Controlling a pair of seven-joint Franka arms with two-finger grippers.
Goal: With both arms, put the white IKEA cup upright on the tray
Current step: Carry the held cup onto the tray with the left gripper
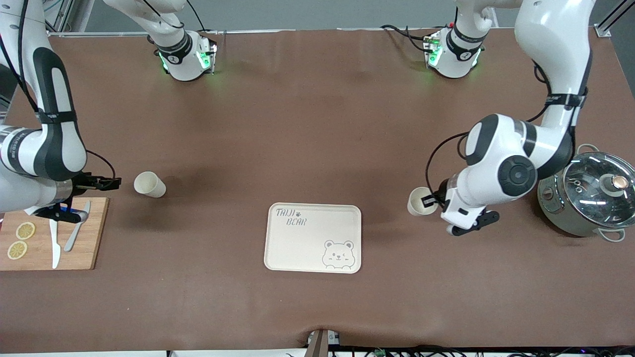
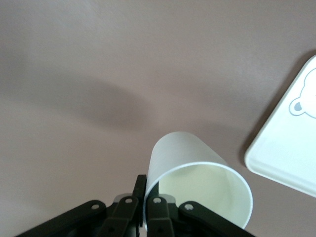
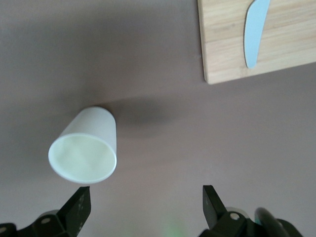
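Two white cups show at the brown table point(image 1: 317, 148), one toward each arm's end. At the left arm's end, the left gripper point(image 1: 430, 201) has one cup point(image 1: 420, 202) pinched by its rim: in the left wrist view the fingers point(image 2: 157, 210) close on the cup's wall, one inside the rim and one outside, and the cup point(image 2: 197, 185) is tilted with its mouth toward the camera, beside the tray's corner. Whether it rests on the table or is lifted cannot be told. The tray point(image 1: 297, 243), cream-white with a bear drawing and "TAIJI BEAR" lettering, lies flat near the middle of the table, nearer to the front camera than both cups and with nothing on it. The second cup point(image 1: 149, 184) stands upright toward the right arm's end, just beside the wooden cutting board point(image 1: 89, 258), which carries two lemon slices point(image 1: 21, 240) and two pale knives point(image 1: 64, 238). The right gripper point(image 1: 101, 183) hovers close to this cup with its jaws spread wide and nothing between them; the right wrist view shows the cup point(image 3: 86, 148) apart from both fingertips point(image 3: 79, 205). A lidded steel pot point(image 1: 588, 198) stands at the left arm's end.
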